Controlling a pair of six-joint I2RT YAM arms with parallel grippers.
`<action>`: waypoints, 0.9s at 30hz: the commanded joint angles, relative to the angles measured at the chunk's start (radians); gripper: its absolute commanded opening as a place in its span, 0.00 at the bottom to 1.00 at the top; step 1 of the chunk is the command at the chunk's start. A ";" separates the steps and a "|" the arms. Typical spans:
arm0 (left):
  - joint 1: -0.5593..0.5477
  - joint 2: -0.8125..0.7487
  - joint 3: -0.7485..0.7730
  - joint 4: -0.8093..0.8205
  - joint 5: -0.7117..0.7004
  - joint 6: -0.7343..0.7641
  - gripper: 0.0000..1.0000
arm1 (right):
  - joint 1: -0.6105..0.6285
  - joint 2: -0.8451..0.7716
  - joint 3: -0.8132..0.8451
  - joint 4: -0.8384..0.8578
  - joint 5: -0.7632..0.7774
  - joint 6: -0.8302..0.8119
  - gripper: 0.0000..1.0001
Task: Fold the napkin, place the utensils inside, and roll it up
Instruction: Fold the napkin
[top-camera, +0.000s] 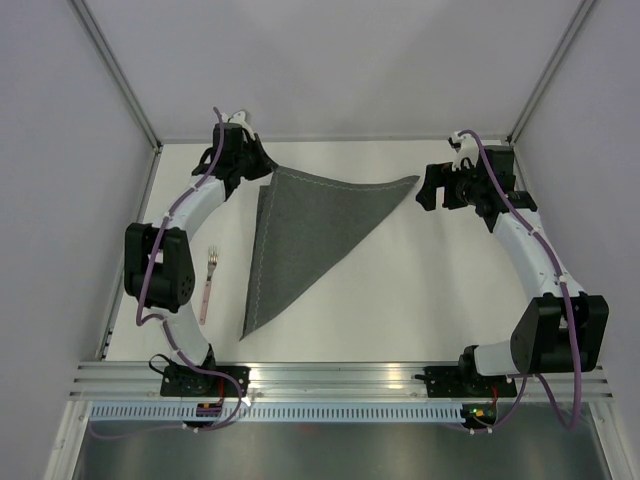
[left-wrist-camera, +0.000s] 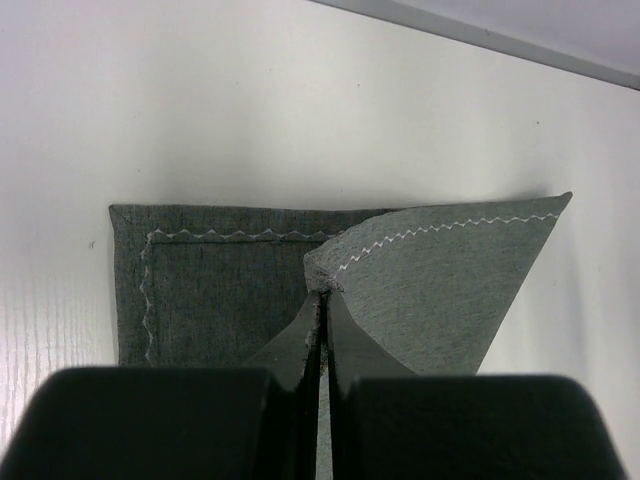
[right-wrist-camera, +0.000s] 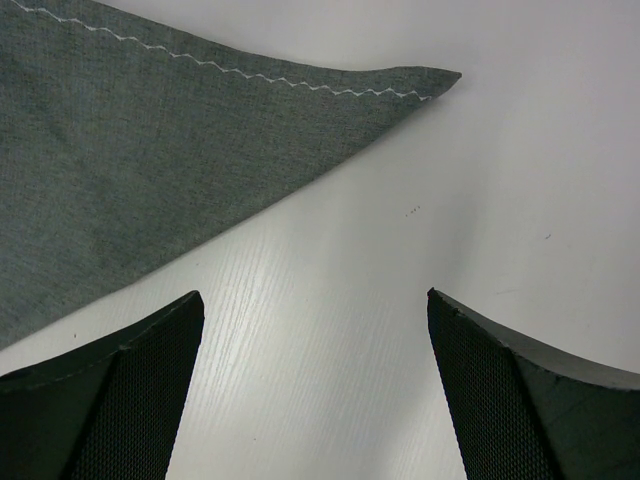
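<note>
The white table carries the napkin, which lies left of centre as a triangle. One long edge runs from its far-left corner down to a near point. Another runs along the far side to a sharp tip on the right. The slanted edge between the tip and the near point faces the table's open right half. The left arm curves from its near base up the left side, and the right arm bends up the right side. The left gripper sits at the napkin's far-left corner. In the left wrist view its jaws are pressed together on a pinch of the top layer, which is drawn up off the layer below. That lower layer lies flat, its zigzag hem stitching showing to the left. The right gripper is just right of the napkin's right tip and apart from it. In its own view its fingers are spread wide over bare table, holding nothing, with the tip beyond them. A fork lies on the table between the left arm and the napkin's long left edge, tines toward the far side.
</note>
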 joint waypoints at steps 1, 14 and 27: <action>0.012 0.007 0.052 -0.014 0.027 -0.033 0.02 | -0.003 0.010 0.014 -0.009 -0.005 -0.006 0.97; 0.023 0.074 0.067 -0.021 0.035 -0.028 0.02 | -0.001 0.021 0.014 -0.012 -0.007 -0.014 0.97; 0.023 0.145 0.049 0.009 0.000 -0.022 0.12 | -0.003 0.022 0.011 -0.018 -0.020 -0.016 0.97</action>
